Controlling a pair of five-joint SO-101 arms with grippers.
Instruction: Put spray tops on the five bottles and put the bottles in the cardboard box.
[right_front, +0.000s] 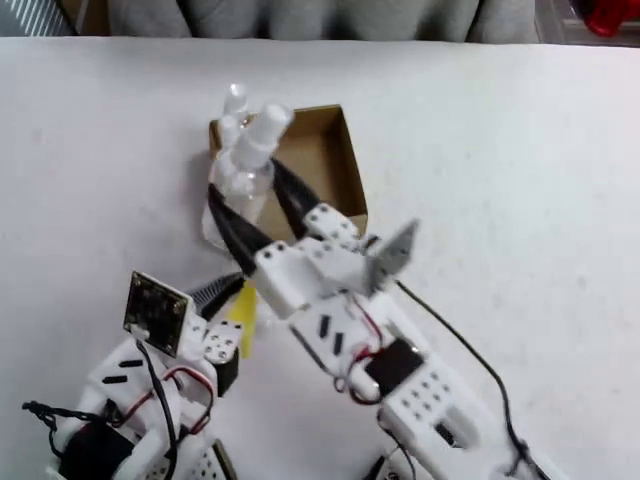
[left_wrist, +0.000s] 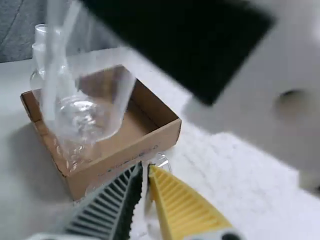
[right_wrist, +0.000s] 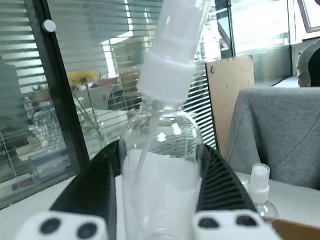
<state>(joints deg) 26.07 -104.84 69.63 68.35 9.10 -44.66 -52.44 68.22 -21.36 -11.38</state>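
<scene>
At least three bottles in sight, clear and capped in white. First bottle (right_front: 250, 172) clamped around its body by the right gripper (right_front: 243, 182), black fingers spread just to the bottle's width, spray top (right_front: 268, 128) leaning away from the arm. Held over the left wall of the cardboard box (right_front: 325, 165), as seen in the high view. Second bottle (right_front: 233, 108) upright at the box's far left corner, inside or outside impossible to tell. Left gripper (left_wrist: 145, 171) low over the table (right_front: 500, 150), near the box's near side, grey and yellow fingers almost touching, nothing clearly between them.
</scene>
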